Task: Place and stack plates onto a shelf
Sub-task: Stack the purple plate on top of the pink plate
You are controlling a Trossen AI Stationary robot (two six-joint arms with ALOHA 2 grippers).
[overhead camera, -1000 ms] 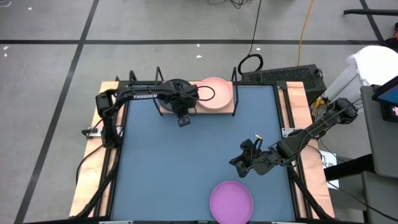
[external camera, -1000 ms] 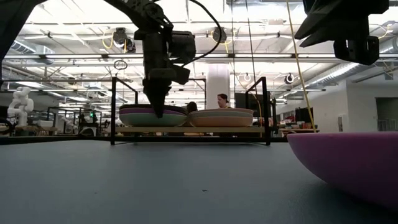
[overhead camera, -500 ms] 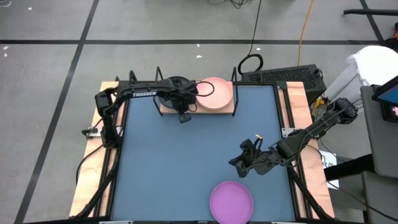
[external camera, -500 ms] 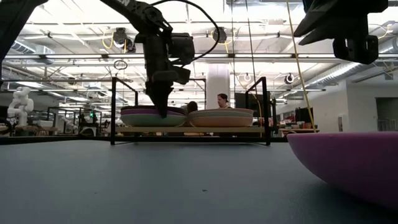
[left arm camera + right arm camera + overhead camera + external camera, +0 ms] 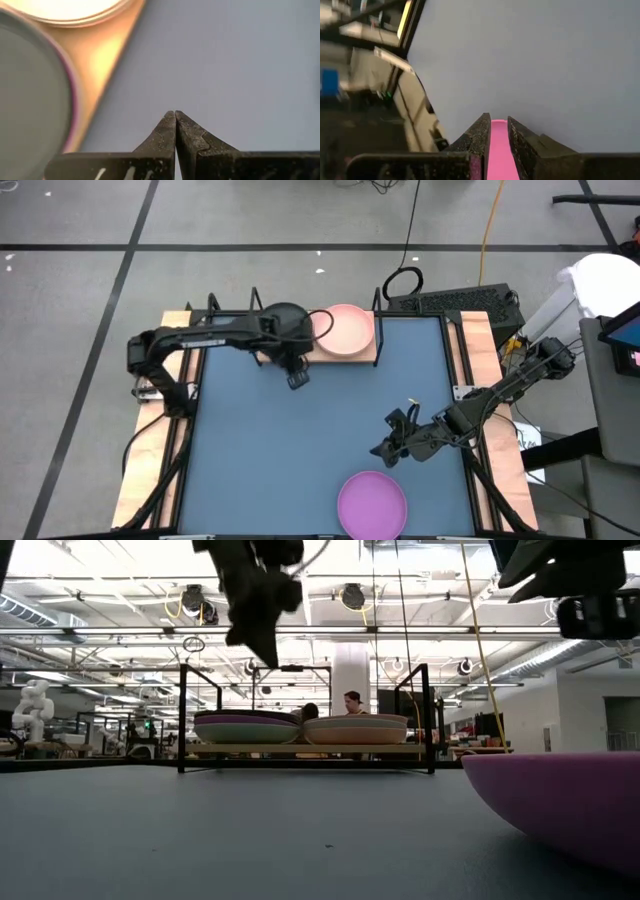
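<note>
Spreading under both my arms is the large dark blue mat (image 5: 300,440). At its far edge stands the light wooden shelf (image 5: 366,356) with a pink plate (image 5: 345,328). A round matte purple plate (image 5: 372,502) lies near. My left gripper (image 5: 298,380), pinched shut, empty, hangs before the shelf. My right gripper (image 5: 385,448) hovers, seemingly slightly parted.

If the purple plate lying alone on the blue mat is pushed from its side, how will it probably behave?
The purple plate looks stiff: its rim keeps a clean round shape. It is shallow and wide with a curved underside, so it would probably slide on the mat rather than tip. Its surface looks matte, so likely not very slippery.
</note>
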